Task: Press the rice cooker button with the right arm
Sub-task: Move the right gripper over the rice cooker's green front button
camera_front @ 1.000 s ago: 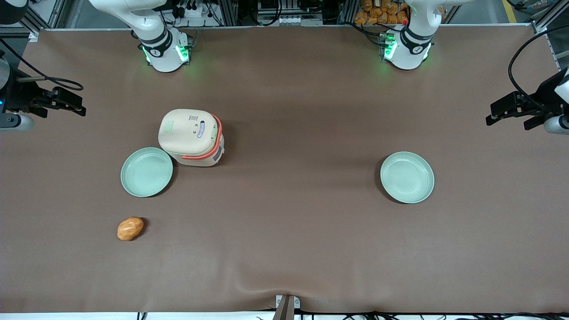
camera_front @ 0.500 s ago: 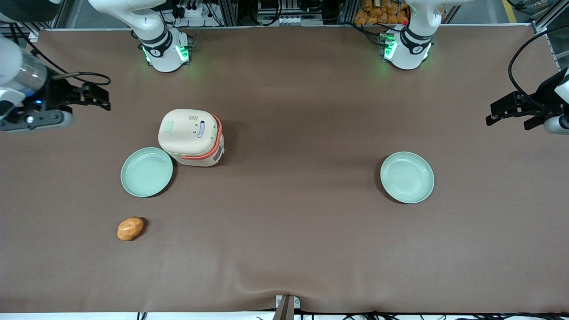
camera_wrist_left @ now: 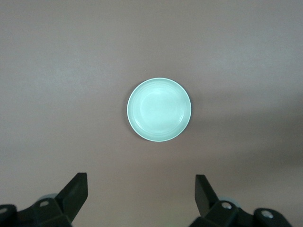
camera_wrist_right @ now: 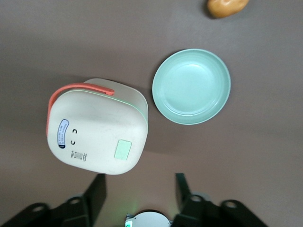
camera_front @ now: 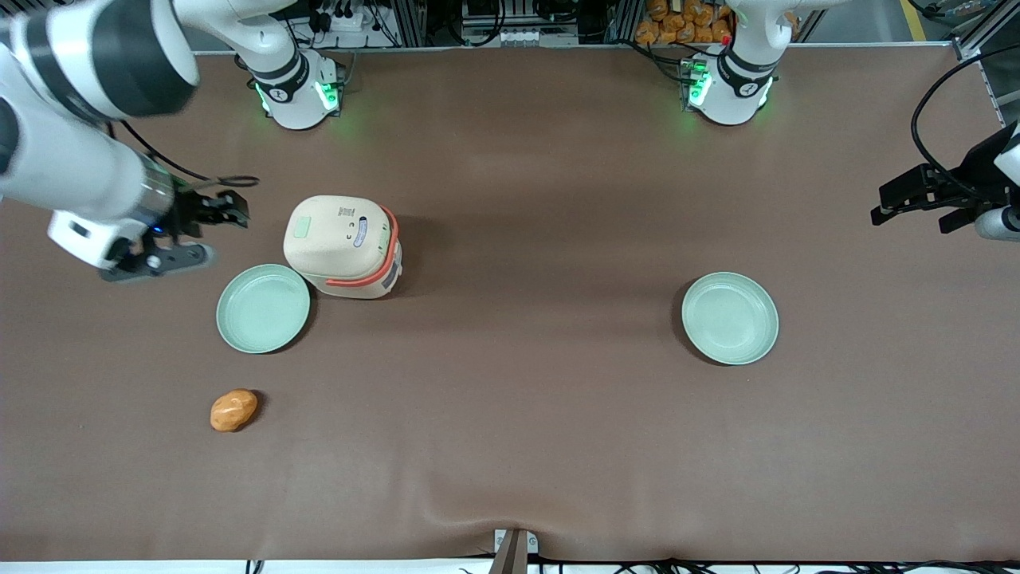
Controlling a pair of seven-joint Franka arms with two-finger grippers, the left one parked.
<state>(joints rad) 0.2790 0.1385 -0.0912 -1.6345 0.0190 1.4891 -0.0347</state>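
Note:
The rice cooker (camera_front: 343, 245) is a cream rounded-square box with its lid shut, a coral-orange handle band and a pale green button (camera_front: 302, 229) on the lid. It also shows in the right wrist view (camera_wrist_right: 97, 126), with the button (camera_wrist_right: 124, 150) on its lid. The right arm (camera_front: 80, 96) reaches in from the working arm's end of the table. Its black gripper (camera_front: 231, 209) hangs high above the table, still well short of the button. The fingers (camera_wrist_right: 97, 193) are spread apart with nothing between them.
A pale green plate (camera_front: 263, 308) lies against the cooker, nearer the front camera; it shows in the right wrist view (camera_wrist_right: 191, 86). An orange-brown bread roll (camera_front: 233, 410) lies nearer still. A second green plate (camera_front: 730, 318) lies toward the parked arm's end.
The right arm has swung in from the table's edge toward the rice cooker, and its gripper now hangs high above the table, still well short of the lid. Nothing on the table has moved.

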